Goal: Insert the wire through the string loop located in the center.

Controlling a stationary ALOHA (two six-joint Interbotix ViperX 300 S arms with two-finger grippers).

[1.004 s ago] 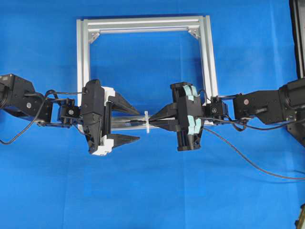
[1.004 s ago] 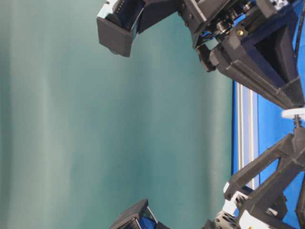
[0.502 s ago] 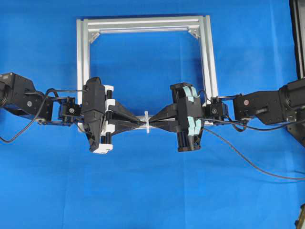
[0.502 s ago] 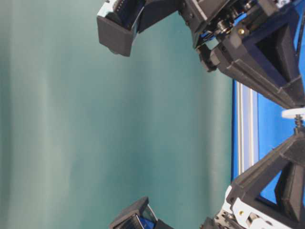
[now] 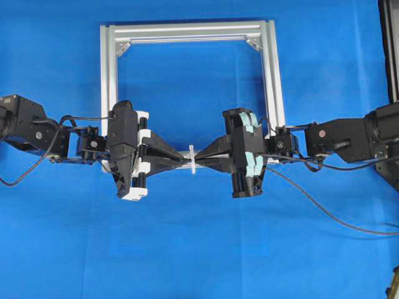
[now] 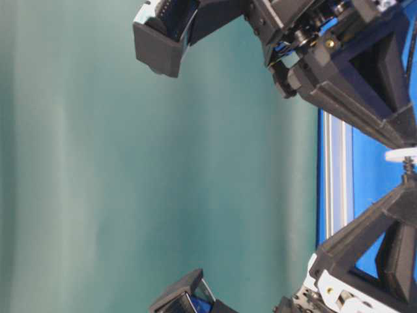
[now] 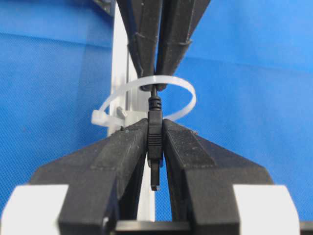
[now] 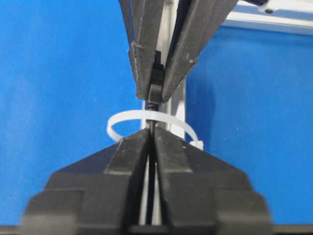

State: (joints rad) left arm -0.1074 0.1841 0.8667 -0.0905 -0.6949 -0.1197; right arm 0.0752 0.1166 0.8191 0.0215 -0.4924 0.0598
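String loop hemmed by both grippers — blue cloth around open.

The table wears matt blue woven cloth. The frame is brushed, silvery aluminium with grooved bars. The string loop looks like smooth, translucent white plastic. The wire ends in matt, ribbed black plastic. Both end effectors' fingers are matt, layered black plastic.
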